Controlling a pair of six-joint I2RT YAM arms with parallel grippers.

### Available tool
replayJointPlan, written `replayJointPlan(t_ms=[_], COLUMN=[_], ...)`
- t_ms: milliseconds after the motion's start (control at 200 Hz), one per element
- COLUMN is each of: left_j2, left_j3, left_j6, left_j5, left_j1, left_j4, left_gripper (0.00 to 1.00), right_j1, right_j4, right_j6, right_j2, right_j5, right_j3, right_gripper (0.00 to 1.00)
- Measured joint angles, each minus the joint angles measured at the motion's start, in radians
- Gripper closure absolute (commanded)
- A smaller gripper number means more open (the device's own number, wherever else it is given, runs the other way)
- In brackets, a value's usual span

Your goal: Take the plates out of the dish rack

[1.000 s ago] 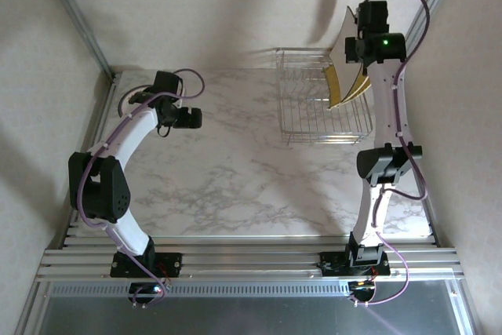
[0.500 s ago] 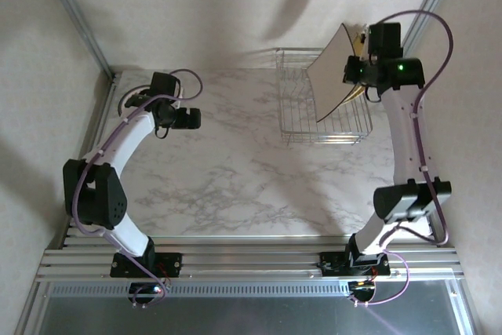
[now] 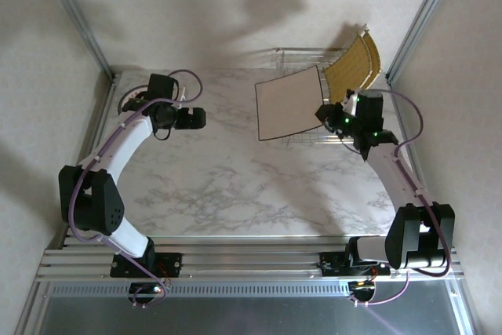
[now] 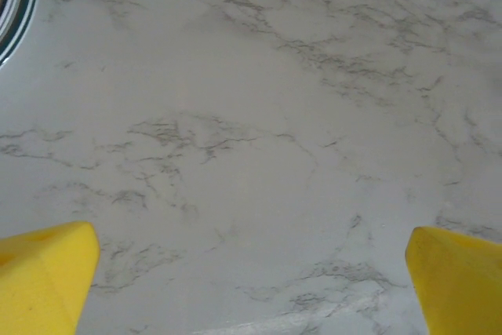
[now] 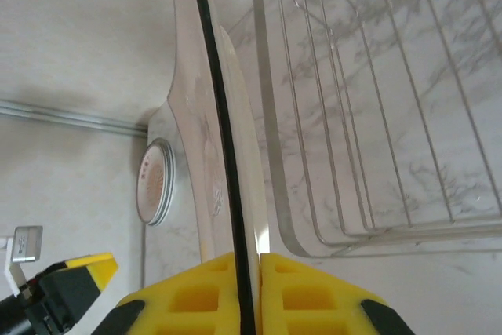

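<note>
My right gripper [image 3: 323, 114] [image 5: 248, 288] is shut on the edge of a whitish square plate [image 3: 289, 104] with a dark rim. It holds the plate in the air just left of the dish rack [image 3: 315, 140]. In the right wrist view the plate [image 5: 235, 131] runs edge-on from between the pads, with the wire rack [image 5: 267, 115] to its right. A yellow striped square plate [image 3: 354, 63] stands tilted in the rack's far right end. A small round plate [image 5: 154, 182] with an orange centre lies on the table at far left. My left gripper [image 3: 201, 118] [image 4: 251, 272] hangs open over bare marble.
The marble table [image 3: 235, 178] is bounded by an aluminium frame post [image 3: 74, 13] at the left and another post [image 3: 416, 17] at the right. The round plate's rim [image 4: 12, 5] shows at the top left corner of the left wrist view.
My right arm has swung the whitish plate out of the rack, leftward and lower over the table. The yellow plate stays in the rack. The left arm has barely moved.
</note>
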Motion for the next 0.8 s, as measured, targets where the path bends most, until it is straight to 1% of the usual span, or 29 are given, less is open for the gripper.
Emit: replayJointPlan(t_ms=[110, 235, 300, 370, 481, 611, 686, 801], left_j2=[-0.002, -0.002, -0.002, -0.003, -0.004, -0.001, 0.004, 0.02], left_j3=[-0.003, -0.008, -0.021, -0.051, -0.128, -0.226, -0.259, -0.274], left_j6=[-0.008, -0.022, -0.035, -0.062, -0.143, -0.282, -0.36, -0.459], left_j5=[0.039, 0.089, 0.136, 0.216, 0.377, 0.551, 0.623, 0.695], left_j1=[0.0, 0.0, 0.0, 0.0, 0.0, -0.002, -0.005, -0.013], left_j4=[0.02, 0.047, 0.079, 0.137, 0.283, 0.51, 0.635, 0.798], left_gripper=[0.01, 0.0, 0.0, 0.01, 0.0, 0.01, 0.02, 0.05], right_j1=[0.0, 0.0, 0.0, 0.0, 0.0, 0.007, 0.014, 0.032], right_j4=[0.146, 0.289, 0.357, 0.431, 0.521, 0.597, 0.62, 0.632], right_j6=[0.087, 0.151, 0.177, 0.208, 0.245, 0.277, 0.289, 0.298], right_j2=[0.0, 0.0, 0.0, 0.0, 0.005, 0.037, 0.055, 0.083], right_j5=[-0.041, -0.082, -0.101, -0.122, -0.158, -0.19, -0.196, -0.206], right_j3=[-0.096, -0.156, -0.177, -0.198, -0.218, -0.219, -0.219, -0.219], right_gripper=[1.0, 1.0, 1.0, 1.0, 1.0, 1.0, 1.0, 1.0])
